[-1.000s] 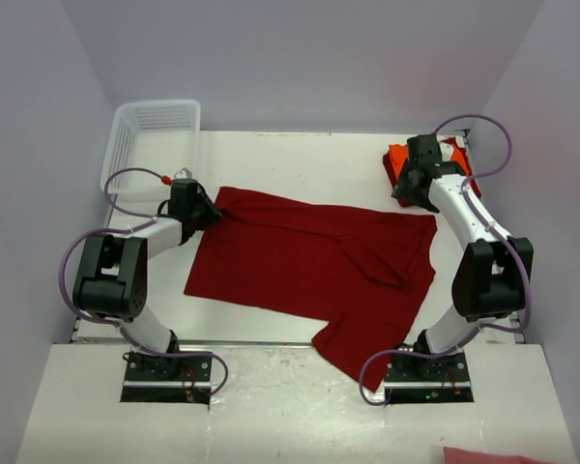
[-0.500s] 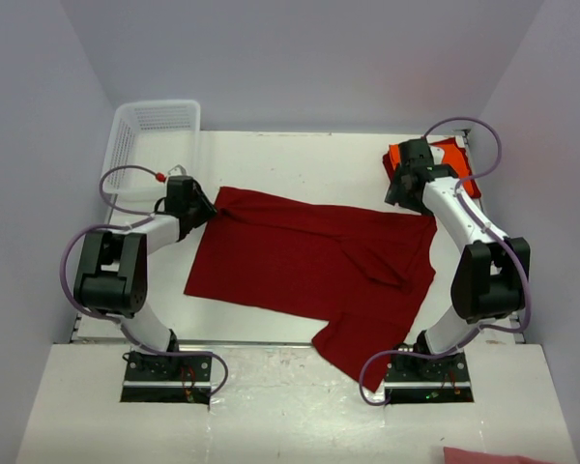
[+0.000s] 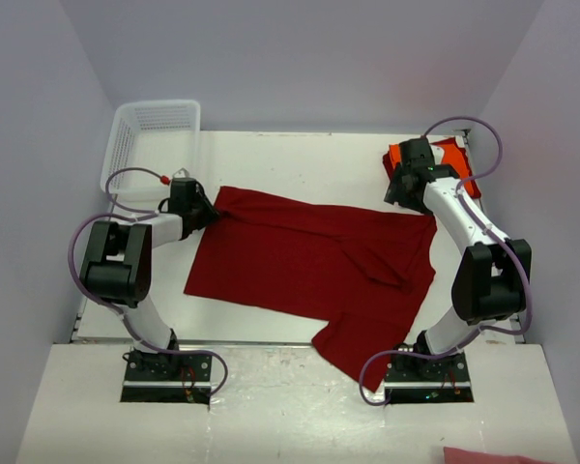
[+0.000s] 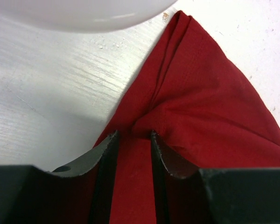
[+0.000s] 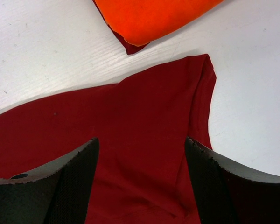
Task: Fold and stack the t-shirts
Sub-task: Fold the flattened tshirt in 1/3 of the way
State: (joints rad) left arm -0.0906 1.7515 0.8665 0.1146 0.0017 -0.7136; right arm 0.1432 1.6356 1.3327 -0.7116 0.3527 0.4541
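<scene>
Left gripper (image 4: 133, 136) is closing on a bunched ridge at the far left corner of the crimson t-shirt (image 3: 309, 261), and you can see the cloth puckering right at the fingertips. From there the shirt lies spread mostly flat across the table (image 3: 271, 159), out toward the right arm. Right gripper (image 5: 140, 142) is spread wide with nothing in it, hanging over the shirt's far right corner. Just past that corner sits the folded orange t-shirt (image 5: 154, 16), close to the crimson one but not touching it.
</scene>
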